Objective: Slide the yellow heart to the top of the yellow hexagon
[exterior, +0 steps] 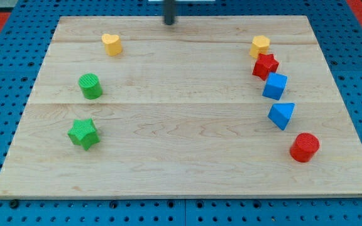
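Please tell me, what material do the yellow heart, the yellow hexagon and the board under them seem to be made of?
The yellow heart and the yellow hexagon look like matte plastic, perhaps 3D-printed: the colour is solid and even, though fine surface lines are too small to confirm. The board seems to be light wood with a smooth finish, since long grain streaks and plank seams run across it.

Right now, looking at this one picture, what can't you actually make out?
- My tip: the rod is blurred, and its upper length is cut off by the view's top edge.
- Yellow hexagon and red star: they sit so close that I cannot tell whether they touch.
- Yellow heart: small, so its heart outline is only roughly readable.
- Wooden board: its underside and supports are hidden by the board itself.
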